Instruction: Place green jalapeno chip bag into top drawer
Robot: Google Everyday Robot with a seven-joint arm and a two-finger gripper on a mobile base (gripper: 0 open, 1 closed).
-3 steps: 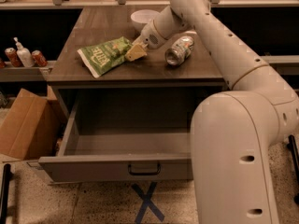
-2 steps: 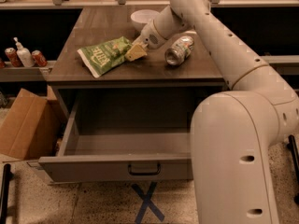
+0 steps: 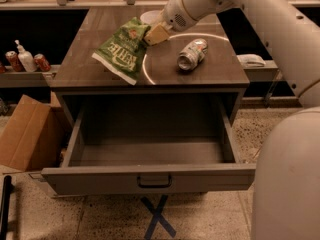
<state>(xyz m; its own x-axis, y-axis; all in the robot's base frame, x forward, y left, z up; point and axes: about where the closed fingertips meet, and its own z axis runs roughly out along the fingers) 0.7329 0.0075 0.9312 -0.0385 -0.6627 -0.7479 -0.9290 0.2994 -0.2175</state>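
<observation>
The green jalapeno chip bag [image 3: 123, 49] with white lettering hangs tilted, its upper end raised off the brown tabletop [image 3: 210, 71] and its lower white end near the top's front left edge. My gripper [image 3: 151, 34] is shut on the bag's upper right corner, with the tan fingertips [image 3: 156, 34] pinching the foil. The white arm reaches in from the upper right. The top drawer [image 3: 150, 176] stands pulled wide open below the tabletop, its inside bare, with a small dark pull handle [image 3: 154, 182] on the front panel.
A crushed silver-green can [image 3: 192, 54] lies on the tabletop right of the bag. A white bowl [image 3: 149, 17] sits behind the gripper. A cardboard box [image 3: 27, 133] stands on the floor at the left. Cans and a bottle [image 3: 25, 60] sit on a left shelf.
The bag lay flat on the tabletop before. Now its gripped end is lifted and the bag hangs tilted from my gripper. The view has stayed the same.
</observation>
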